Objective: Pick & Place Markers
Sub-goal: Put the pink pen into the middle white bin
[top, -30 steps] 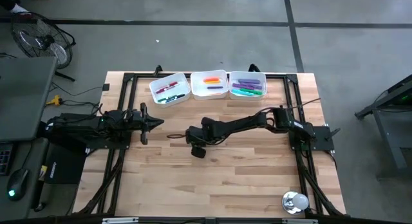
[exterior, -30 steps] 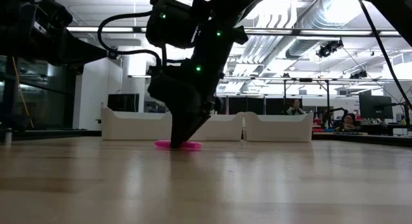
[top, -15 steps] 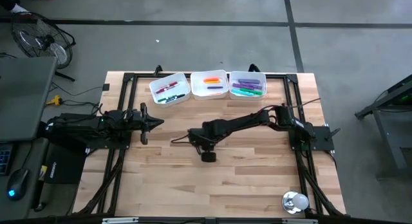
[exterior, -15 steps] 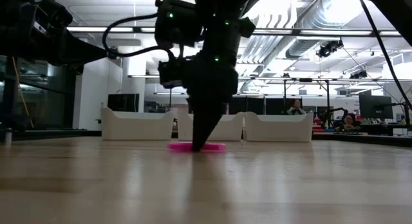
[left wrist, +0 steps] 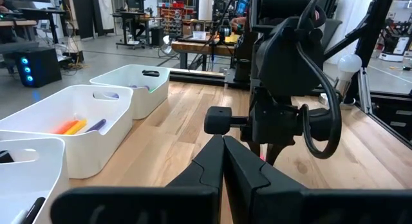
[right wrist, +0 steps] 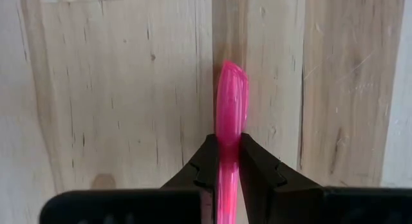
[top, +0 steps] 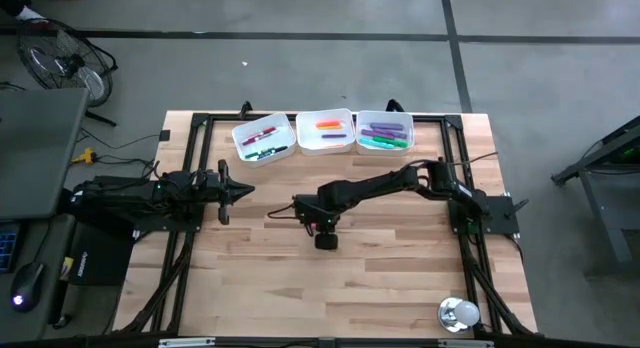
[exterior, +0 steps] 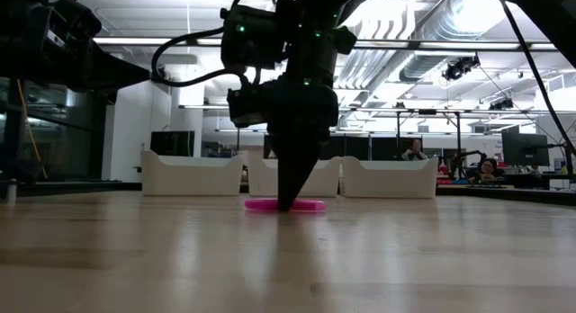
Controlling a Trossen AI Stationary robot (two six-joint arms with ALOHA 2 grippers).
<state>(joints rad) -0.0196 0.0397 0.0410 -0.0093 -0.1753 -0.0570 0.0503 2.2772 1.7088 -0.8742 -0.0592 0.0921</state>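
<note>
My right gripper point(right wrist: 230, 161) points down at the middle of the table point(top: 313, 219), shut on a pink marker point(right wrist: 232, 102). In the low view the marker point(exterior: 310, 205) lies level at tabletop height under the fingers. Other markers lie in three white trays point(top: 325, 131) along the far edge: red and green point(top: 260, 139), orange and purple point(top: 327, 126), purple and green point(top: 384, 136). My left gripper point(top: 246, 191) waits at the table's left side, shut on nothing and pointing level toward the right arm point(left wrist: 223, 153). My right gripper pinches the pink marker's barrel point(right wrist: 230, 141) between its two fingers point(right wrist: 257, 167), with one rounded end sticking out beyond them. The fingers come from above, pointing down, and lie across the marker. It stays level at the tabletop; whether it is clear of the wood cannot be told.
A shiny round object point(top: 459, 313) sits at the near right corner. Black frame rails point(top: 190, 168) run along the table's left, right and far sides. Bare wood point(top: 330, 288) stretches from the gripper to the near edge.
My right gripper has gone a short way toward the table's right edge, rolling about its wrist, still shut on the pink marker. The marker has gone along with it and turned, showing longer in the low view than before.
</note>
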